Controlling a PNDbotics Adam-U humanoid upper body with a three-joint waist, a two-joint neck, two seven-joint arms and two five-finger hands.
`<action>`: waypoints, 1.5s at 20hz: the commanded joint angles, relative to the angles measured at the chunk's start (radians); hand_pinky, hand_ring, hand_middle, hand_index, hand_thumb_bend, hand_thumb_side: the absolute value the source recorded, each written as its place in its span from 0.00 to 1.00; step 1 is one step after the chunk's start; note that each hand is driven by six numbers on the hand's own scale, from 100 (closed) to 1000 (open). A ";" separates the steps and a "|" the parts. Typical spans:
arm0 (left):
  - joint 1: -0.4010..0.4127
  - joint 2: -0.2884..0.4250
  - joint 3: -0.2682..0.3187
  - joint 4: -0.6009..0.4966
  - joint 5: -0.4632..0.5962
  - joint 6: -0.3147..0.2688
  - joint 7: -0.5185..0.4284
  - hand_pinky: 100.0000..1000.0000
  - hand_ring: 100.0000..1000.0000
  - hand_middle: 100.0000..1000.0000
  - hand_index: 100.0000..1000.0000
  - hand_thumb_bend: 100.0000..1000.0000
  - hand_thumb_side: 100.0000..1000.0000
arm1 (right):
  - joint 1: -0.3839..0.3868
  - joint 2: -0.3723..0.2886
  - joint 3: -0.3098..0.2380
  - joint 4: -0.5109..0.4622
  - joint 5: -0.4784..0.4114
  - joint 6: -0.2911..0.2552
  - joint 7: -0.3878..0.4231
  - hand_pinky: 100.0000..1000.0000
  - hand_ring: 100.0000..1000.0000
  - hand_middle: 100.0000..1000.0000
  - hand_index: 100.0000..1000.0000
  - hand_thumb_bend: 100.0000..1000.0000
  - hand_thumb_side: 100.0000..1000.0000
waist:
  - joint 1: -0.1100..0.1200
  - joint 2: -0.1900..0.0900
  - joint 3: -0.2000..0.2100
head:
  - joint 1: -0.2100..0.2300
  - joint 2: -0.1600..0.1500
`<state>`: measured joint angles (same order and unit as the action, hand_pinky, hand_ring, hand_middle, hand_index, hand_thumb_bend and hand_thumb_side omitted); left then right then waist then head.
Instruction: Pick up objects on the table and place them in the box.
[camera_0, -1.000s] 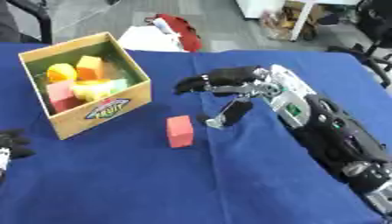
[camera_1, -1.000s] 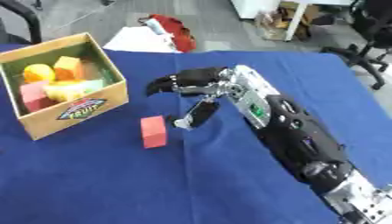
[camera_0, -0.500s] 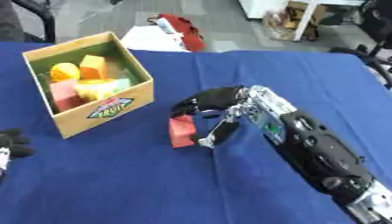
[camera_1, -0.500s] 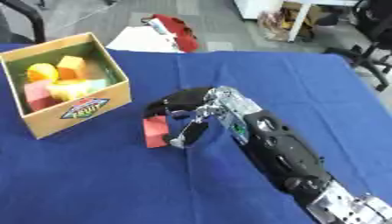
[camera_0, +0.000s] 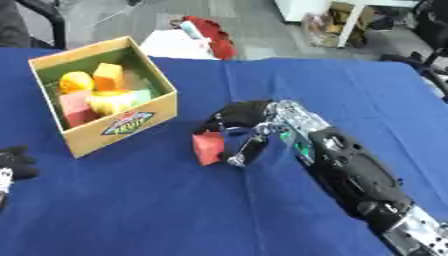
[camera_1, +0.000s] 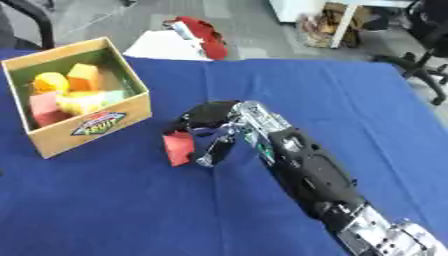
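Gripping red block (camera_0: 208, 148), right robot hand (camera_0: 248, 124); box (camera_0: 131, 124) holds blocks (yellow, orange, pink).

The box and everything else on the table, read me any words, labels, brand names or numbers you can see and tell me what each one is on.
Oval label on the front wall of the box: coloured lettering on a dark patch, reading "FRUIT".
Red block at the right hand: no text visible.
Blocks inside the box: no text visible.
Blue table cover: no text.
Nothing else in view can be read.
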<state>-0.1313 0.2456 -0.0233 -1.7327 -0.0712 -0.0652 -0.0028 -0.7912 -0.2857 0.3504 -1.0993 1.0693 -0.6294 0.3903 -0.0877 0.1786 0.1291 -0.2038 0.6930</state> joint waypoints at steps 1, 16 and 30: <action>-0.007 0.008 0.007 -0.017 -0.001 0.000 0.001 0.66 0.53 0.54 0.74 0.00 0.73 | -0.030 -0.013 -0.019 -0.016 -0.043 0.012 -0.060 0.74 0.70 0.42 0.88 0.00 0.02 | 0.008 -0.024 0.000 | 0.005 -0.010; -0.044 0.007 -0.026 -0.017 0.007 -0.001 -0.031 0.66 0.53 0.55 0.74 0.00 0.72 | -0.403 0.187 -0.239 0.274 0.010 0.195 -0.096 0.85 0.88 0.93 1.00 0.00 0.27 | 0.002 -0.007 0.123 | -0.052 -0.044; -0.050 0.006 -0.030 -0.015 0.009 -0.001 -0.040 0.66 0.52 0.54 0.74 0.00 0.73 | -0.415 0.247 -0.318 0.415 0.483 0.408 -0.371 0.93 1.00 1.00 1.00 0.11 0.00 | -0.004 -0.001 0.155 | -0.062 -0.048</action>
<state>-0.1712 0.2452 -0.0522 -1.7327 -0.0621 -0.0650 -0.0394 -1.1874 -0.0296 0.0377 -0.6847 1.5351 -0.2150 0.0134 -0.0881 0.1841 0.2844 -0.2654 0.6567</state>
